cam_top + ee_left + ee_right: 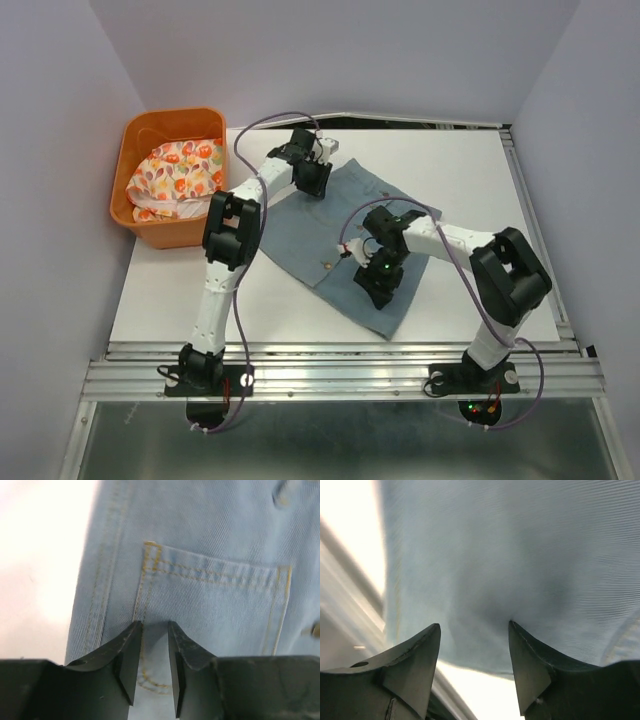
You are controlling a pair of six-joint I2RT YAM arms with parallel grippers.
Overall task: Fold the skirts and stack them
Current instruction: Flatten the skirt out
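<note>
White matte tabletop (470, 170) | I saw twill denim skirt (300, 240) lying flat, yellow-stitched pocket | left gripper (155, 626) jaws narrow over seam, grip unclear | right gripper (474, 625) jaws apart

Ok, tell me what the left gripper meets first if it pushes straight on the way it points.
The left gripper meets the denim skirt near the pocket corner; its tips seem to touch the cloth now.
</note>
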